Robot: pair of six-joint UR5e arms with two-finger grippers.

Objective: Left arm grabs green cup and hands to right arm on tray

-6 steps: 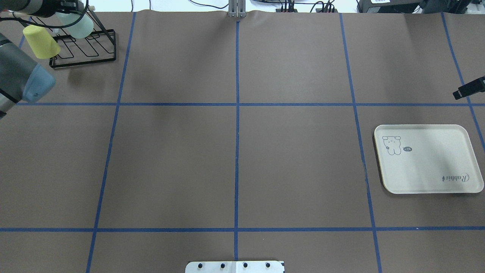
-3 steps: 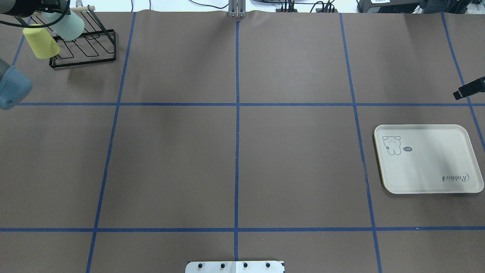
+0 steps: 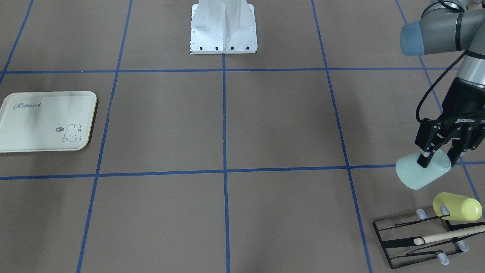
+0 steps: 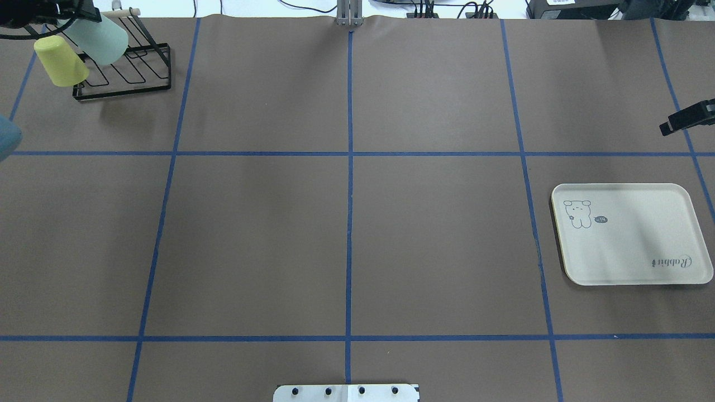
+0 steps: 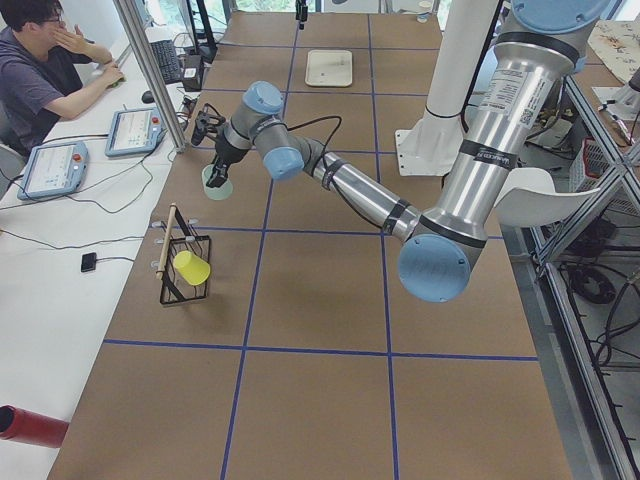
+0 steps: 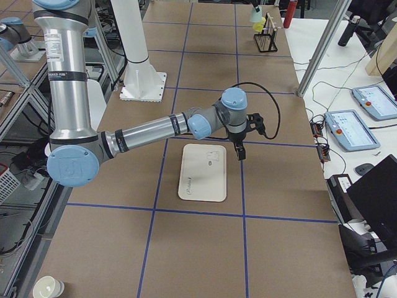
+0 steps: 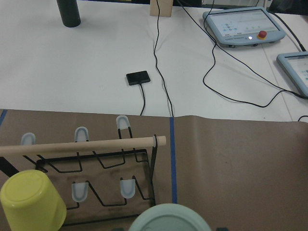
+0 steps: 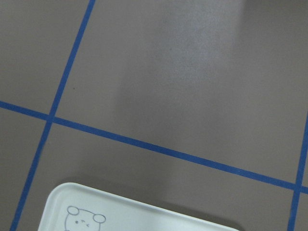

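My left gripper (image 3: 439,161) is closed across the wall of the green cup (image 3: 418,176); one finger lies over the side of the cup that faces the front camera, the other is behind the cup; the jaws stand about a cup's width apart. The green cup is tilted and held in the air above the black wire cup rack (image 3: 394,242), not touching it. The yellow-green cup (image 3: 458,206) sits tilted on a prong of the rack, at the rack's side nearest my left arm. A wooden dowel (image 3: 451,235) lies along the top of the rack. The rack stands on the brown table (image 3: 265,125), at its far corner on my left. The tray (image 3: 41,125) lies flat on the table, well apart from the rack, at the opposite end; its bunny drawing and "Rabbit" script face up. My right gripper (image 4: 684,120) hovers at that same end, equally far from the rack; only part of it shows, and I cannot tell how far its jaws are open.
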